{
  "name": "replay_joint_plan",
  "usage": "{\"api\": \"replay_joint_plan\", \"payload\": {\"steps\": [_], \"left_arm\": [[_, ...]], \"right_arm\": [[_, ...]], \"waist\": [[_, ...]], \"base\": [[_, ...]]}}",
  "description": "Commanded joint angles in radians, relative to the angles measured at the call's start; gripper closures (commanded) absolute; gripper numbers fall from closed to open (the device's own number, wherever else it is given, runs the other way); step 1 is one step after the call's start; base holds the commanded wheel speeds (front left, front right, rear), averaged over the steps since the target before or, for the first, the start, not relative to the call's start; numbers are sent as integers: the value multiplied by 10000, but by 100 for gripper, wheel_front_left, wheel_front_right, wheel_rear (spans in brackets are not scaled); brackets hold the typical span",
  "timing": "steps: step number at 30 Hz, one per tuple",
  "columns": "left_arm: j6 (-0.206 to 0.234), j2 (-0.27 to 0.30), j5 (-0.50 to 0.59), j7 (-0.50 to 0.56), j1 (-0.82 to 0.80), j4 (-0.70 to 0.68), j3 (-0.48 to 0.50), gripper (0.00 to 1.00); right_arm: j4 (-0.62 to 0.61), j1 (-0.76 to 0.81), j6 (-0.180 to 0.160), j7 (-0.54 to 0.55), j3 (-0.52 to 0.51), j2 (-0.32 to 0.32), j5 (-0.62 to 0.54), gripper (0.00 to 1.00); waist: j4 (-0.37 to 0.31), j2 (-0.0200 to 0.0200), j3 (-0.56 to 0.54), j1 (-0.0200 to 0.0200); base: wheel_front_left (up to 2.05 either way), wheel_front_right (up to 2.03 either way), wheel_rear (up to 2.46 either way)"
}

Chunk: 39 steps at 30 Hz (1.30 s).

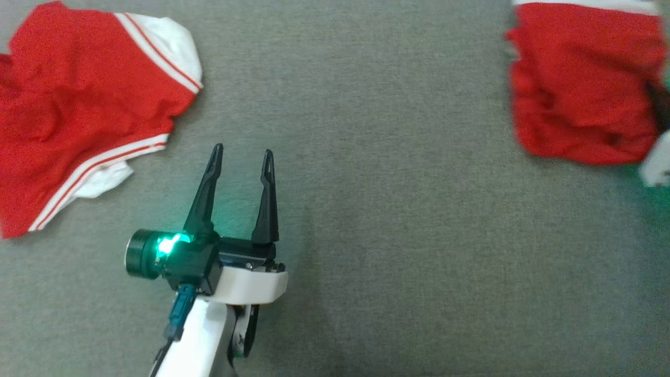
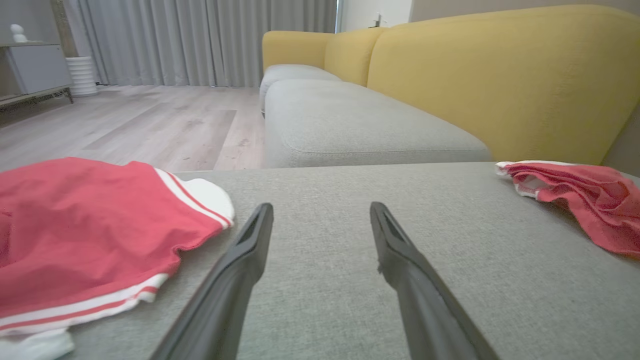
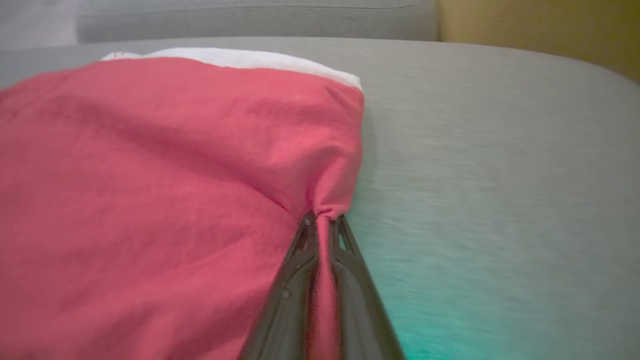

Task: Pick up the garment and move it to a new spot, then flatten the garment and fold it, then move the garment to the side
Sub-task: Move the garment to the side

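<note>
A red garment (image 1: pixel 581 84) with a white band lies bunched at the far right of the grey cushion. In the right wrist view my right gripper (image 3: pixel 322 217) is shut on a pinch of this garment's (image 3: pixel 150 175) red edge, with cloth running down between the fingers. In the head view the right gripper's dark fingers (image 1: pixel 660 107) reach in from the right edge onto the cloth. My left gripper (image 1: pixel 245 152) hovers open over bare cushion at centre left, holding nothing. The left wrist view shows that gripper (image 2: pixel 322 210) open, with the garment (image 2: pixel 590 195) off to the right.
A second red garment (image 1: pixel 78 104) with white sleeves and stripes lies spread at the left, close to the left gripper. The grey cushion (image 1: pixel 392 183) stretches between both garments. A yellow sofa back (image 2: pixel 500 75) rises behind, and wooden floor (image 2: pixel 125 120) lies beyond the cushion's edge.
</note>
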Motion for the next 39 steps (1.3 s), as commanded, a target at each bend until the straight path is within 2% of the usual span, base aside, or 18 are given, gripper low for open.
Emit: {"api": "replay_joint_plan", "payload": {"steps": [1, 2, 7, 8, 16, 18, 19, 20, 21, 25, 30, 39], "left_arm": [[-64, -1, 150, -49, -289, -244, 330, 0], [-141, -1, 303, -49, -419, -241, 338, 0], [-279, -1, 257, -49, -728, -242, 275, 0], [-279, -1, 257, -49, -728, -242, 275, 0], [-449, -1, 225, -49, -986, -248, 52, 0], [-484, -1, 258, -49, -1013, -196, 16, 0], [-497, -1, 261, -49, -1027, -176, 1, 0], [-508, -1, 265, -49, -1046, -156, -16, 0], [-515, -1, 263, -49, -1061, -136, -36, 0], [-525, -1, 226, -49, -1097, -79, -159, 0], [-368, -1, 94, -49, -953, -90, -153, 0], [158, -1, -93, -49, -71, 76, 480, 0]], "right_arm": [[-28, -2, 63, -161, -16, -644, -177, 100], [100, -91, 63, -323, -171, -1143, -340, 100], [256, -154, 63, -681, -656, -2269, -359, 100], [256, -154, 63, -681, -656, -2269, -359, 100], [266, -327, 63, -1069, -1184, -3742, -835, 100], [114, -407, 63, -993, -1245, -3846, -945, 100], [33, -455, 63, -1052, -1245, -3935, -1190, 85], [-21, -486, 63, -1048, -1243, -3959, -1397, 54], [-82, -534, 63, -1094, -1286, -3942, -1586, 0], [-343, -584, 63, -1248, -1460, -3703, -2450, 0], [-658, -475, 63, -1343, -2274, -2875, -3504, 0], [-2339, 1230, 63, -2004, -3448, 420, -4443, 0]], "waist": [[-244, 0, 236, 0], [-371, 0, 411, 0], [-484, 0, 795, 0], [-484, 0, 795, 0], [-582, 0, 1129, 0], [-613, 0, 1162, 0], [-624, 0, 1178, 0], [-628, 0, 1182, 0], [-628, 0, 1174, 0], [-543, 0, 1010, 0], [-394, 0, 552, 0], [-208, 0, -1225, 0]], "base": [[0, 0, 0], [0, 0, 0], [0, 0, 0], [0, 0, 0], [0, 0, 0], [0, 0, 0], [0, 0, 0], [0, 0, 0], [0, 0, 0], [0, 0, 0], [0, 0, 0], [0, 0, 0]]}}
